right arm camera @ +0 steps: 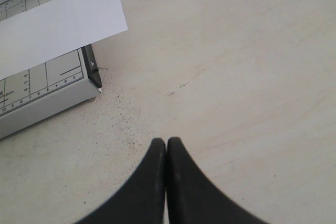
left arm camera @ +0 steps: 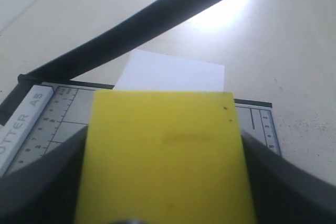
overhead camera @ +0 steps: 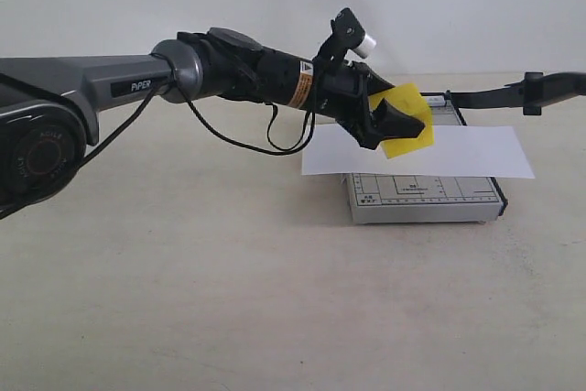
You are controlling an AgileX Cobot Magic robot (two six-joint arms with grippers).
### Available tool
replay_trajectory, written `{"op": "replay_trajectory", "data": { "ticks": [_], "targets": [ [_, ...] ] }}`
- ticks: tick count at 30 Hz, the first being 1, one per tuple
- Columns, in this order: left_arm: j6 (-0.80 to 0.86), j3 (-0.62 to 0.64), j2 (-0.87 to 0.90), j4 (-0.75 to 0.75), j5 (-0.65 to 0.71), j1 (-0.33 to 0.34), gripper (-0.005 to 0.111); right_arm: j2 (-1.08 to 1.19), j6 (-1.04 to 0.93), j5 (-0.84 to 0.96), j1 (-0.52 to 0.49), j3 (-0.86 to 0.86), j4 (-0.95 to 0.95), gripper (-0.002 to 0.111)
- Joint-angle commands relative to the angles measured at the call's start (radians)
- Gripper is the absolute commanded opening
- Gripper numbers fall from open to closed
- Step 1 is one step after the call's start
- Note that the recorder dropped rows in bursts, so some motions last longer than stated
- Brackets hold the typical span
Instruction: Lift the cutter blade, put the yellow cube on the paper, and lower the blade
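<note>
My left gripper (overhead camera: 399,124) is shut on the yellow cube (overhead camera: 409,99), holding it tilted just over the left part of the white paper (overhead camera: 467,153). The paper lies across the grey gridded cutter base (overhead camera: 426,197). The cutter blade (overhead camera: 499,93) stands raised and reaches out to the right with nothing holding it. In the left wrist view the cube (left arm camera: 165,156) fills the space between the dark fingers (left arm camera: 47,182), with the paper (left arm camera: 168,72), base (left arm camera: 58,114) and blade (left arm camera: 136,24) beyond. My right gripper (right arm camera: 167,145) is shut and empty over bare table, near the base's corner (right arm camera: 37,90) and the paper's end (right arm camera: 52,27).
The cutter sits on a pale beige table (overhead camera: 229,299) with a white wall behind. The left arm's black cable (overhead camera: 247,144) hangs under its forearm. The raised blade's handle (overhead camera: 554,86) juts towards the right edge of the exterior view.
</note>
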Motion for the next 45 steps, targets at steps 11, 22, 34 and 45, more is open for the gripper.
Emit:
{"op": "replay_trajectory", "data": {
  "ticks": [11,22,34,45],
  "targets": [
    [0.039,-0.007,0.029,-0.011,-0.003,-0.005,0.004,0.004,-0.004,-0.010,-0.003,-0.002,-0.010,0.000],
    [0.039,-0.007,0.030,-0.011,-0.001,-0.005,0.064,0.004,-0.004,-0.010,-0.003,-0.002,-0.010,0.000],
    [0.023,-0.007,0.008,-0.074,-0.017,0.001,0.082,0.004,-0.007,-0.008,-0.003,-0.002,-0.010,0.000],
    [-0.428,-0.005,-0.197,-0.011,-0.027,0.099,0.039,0.004,-0.006,0.018,-0.003,-0.002,-0.010,0.000]
  ]
}}
